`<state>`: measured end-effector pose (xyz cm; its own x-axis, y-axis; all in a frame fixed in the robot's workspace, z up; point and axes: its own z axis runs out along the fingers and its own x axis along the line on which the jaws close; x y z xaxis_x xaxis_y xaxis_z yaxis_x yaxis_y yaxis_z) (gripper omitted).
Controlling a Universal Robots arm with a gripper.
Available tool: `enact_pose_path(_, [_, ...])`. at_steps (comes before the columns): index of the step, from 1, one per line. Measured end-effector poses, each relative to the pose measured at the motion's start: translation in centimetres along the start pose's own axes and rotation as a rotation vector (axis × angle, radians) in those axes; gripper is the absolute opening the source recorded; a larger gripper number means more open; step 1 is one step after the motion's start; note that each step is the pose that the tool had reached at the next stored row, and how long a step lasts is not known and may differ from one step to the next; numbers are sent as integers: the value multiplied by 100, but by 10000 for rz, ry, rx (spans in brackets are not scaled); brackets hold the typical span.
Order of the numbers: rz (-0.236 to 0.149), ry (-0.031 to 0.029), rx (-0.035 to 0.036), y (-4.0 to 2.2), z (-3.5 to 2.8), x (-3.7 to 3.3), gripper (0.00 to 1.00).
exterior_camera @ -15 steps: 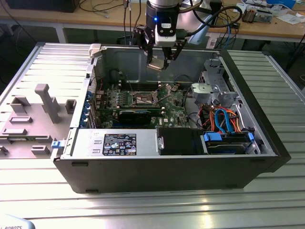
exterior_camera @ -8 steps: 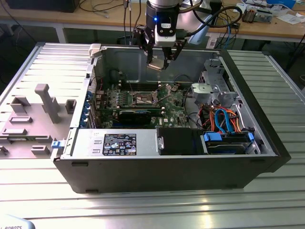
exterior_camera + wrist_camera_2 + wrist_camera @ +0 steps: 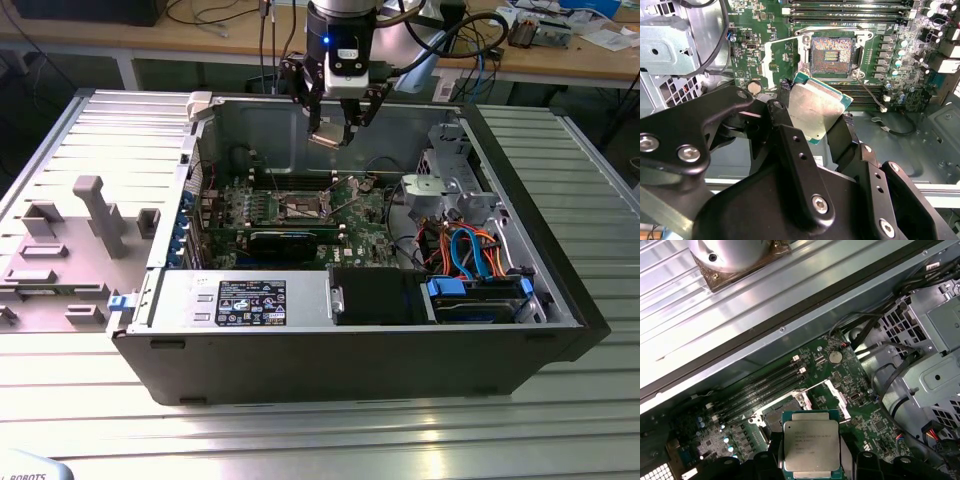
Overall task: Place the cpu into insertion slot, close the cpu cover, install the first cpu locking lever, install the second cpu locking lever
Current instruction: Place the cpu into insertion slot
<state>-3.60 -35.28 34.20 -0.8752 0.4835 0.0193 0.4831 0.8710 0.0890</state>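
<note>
Small flat silver-topped square cpu (image 3: pixel 815 107) hung aloft, not yet seated.
Black jaws were clamped on its edges; the square metal-rimmed insertion slot (image 3: pixel 832 50) lay uncovered below them, apart.

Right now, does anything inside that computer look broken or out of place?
Nothing looks broken or spilled. The cpu is out of its insertion slot only because the gripper holds it above the board; the slot is open and empty.
</note>
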Motion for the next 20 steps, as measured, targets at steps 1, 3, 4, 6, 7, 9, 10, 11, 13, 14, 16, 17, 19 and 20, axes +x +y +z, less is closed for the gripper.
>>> enact_pose_path(1, [8, -1, 0, 0, 0, 0, 54])
enact_pose_path(3, [23, -2, -1, 0, 0, 0, 54])
enact_pose_path(4, [29, -3, -1, 0, 0, 0, 54])
enact_pose_path(6, [46, -5, -1, 0, 1, 0, 54])
enact_pose_path(7, [52, -5, -1, 0, 1, 0, 54])
enact_pose_path(9, [68, -6, -1, 0, 1, 0, 54])
enact_pose_path(10, [75, -7, -2, 0, 1, 0, 54])
enact_pose_path(11, [81, -8, -2, 0, 1, 0, 54])
enact_pose_path(13, [101, -10, -2, 0, 2, 0, 54])
enact_pose_path(14, [106, -10, -2, 0, 2, 0, 54])
enact_pose_path(16, [122, -11, -3, 0, 3, 0, 54])
enact_pose_path(17, [133, -12, -3, 0, 3, 0, 54])
enact_pose_path(19, [144, -13, -3, 0, 3, 0, 54])
enact_pose_path(20, [150, -14, -3, 0, 3, 0, 54])
